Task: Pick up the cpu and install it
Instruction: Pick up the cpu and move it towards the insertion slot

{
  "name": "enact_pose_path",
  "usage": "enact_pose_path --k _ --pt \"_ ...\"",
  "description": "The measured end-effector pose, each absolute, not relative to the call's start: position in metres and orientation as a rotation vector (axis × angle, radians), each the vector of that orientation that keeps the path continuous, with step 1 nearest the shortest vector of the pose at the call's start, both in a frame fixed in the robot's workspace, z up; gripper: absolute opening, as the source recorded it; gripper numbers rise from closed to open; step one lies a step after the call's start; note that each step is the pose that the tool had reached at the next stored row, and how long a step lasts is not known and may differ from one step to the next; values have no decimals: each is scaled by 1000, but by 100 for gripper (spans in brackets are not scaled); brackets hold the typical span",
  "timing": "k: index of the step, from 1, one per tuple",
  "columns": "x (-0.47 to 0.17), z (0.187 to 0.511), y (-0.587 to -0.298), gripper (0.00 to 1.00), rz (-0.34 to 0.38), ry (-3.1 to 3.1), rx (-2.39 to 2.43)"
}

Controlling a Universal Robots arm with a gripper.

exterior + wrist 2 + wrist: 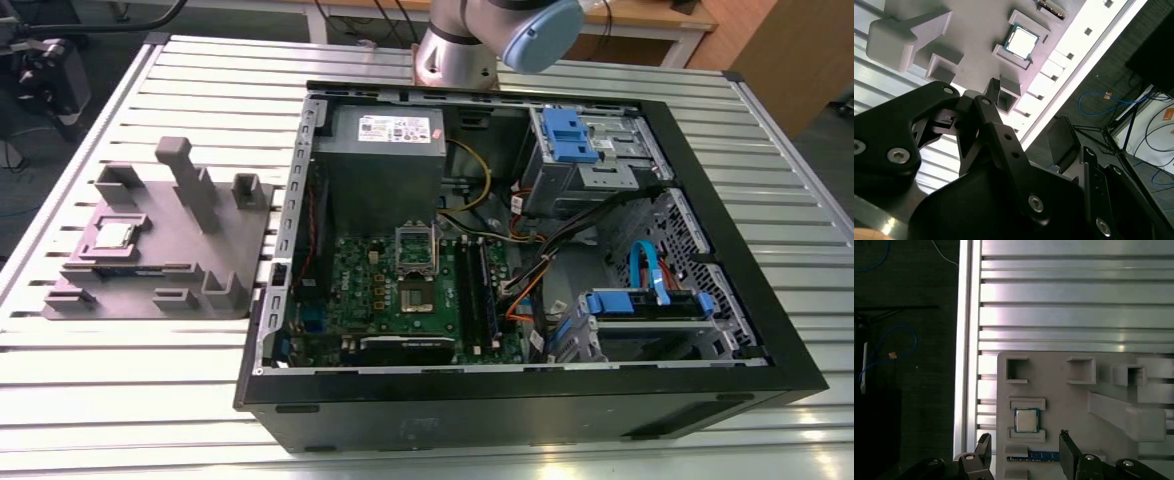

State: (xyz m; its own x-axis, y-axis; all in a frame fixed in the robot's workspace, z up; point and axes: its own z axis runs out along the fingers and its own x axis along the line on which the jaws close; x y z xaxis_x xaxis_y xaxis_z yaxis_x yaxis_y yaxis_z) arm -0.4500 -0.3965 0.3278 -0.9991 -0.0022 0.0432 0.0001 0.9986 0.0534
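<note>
I read the end effector (1025,452) with its fingers apart, gripping nothing and poised near the far left corner of the grey fixture (234,235). The cpu (115,234) lies flat in a shallow framed pocket of that fixture, silver top up, clear of both fingers in the first wrist view. The fixture rests on the slatted table (134,380), at the exterior view's left of the open computer case (534,400). Upright blocks (183,170) and the case wall stand between the cpu and the motherboard socket (415,272).
</note>
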Motion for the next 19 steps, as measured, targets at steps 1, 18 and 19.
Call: enact_pose_path --k 1,18,19 --pt "-450 327 -397 65 -83 -3097 2" --pt "-450 318 -398 65 -85 -3094 97" --pt "-450 318 -398 65 -84 -3094 98"
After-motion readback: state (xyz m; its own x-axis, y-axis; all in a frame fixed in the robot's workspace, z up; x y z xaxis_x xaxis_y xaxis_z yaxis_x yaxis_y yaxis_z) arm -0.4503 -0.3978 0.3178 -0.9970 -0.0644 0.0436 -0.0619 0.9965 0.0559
